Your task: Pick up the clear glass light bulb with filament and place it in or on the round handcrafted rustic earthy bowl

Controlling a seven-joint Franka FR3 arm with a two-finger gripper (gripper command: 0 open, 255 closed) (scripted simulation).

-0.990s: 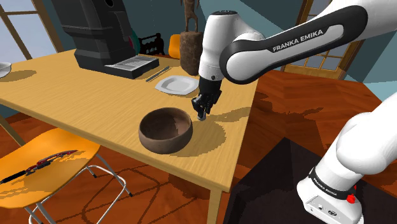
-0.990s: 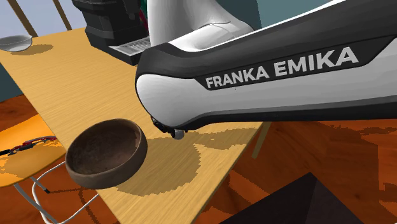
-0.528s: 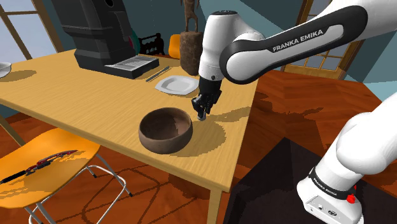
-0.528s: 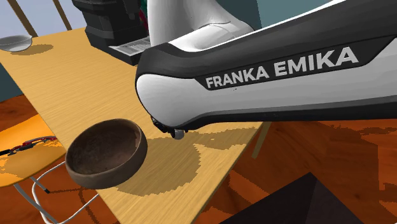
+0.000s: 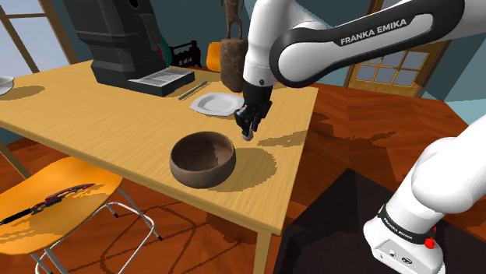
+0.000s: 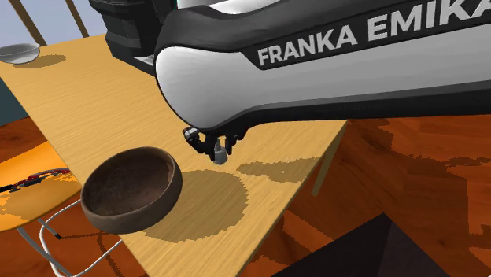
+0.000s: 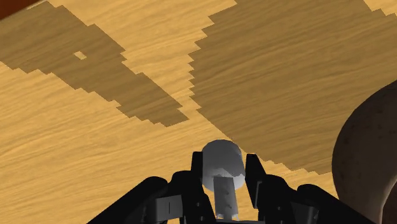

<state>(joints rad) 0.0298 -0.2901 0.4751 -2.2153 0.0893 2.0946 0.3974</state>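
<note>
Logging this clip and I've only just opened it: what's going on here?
The arm's black gripper is shut on a small grey light bulb and holds it in the air above the wooden table. The brown bowl stands on the table just beside the gripper. The bulb is not yet in it.

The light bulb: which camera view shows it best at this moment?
The wrist view: the light bulb appears close up, grey and rounded, clasped between the tool's black fingers. The shoulder view shows it as a small grey tip below the tool; the second exterior view likewise, just under the arm.
</note>
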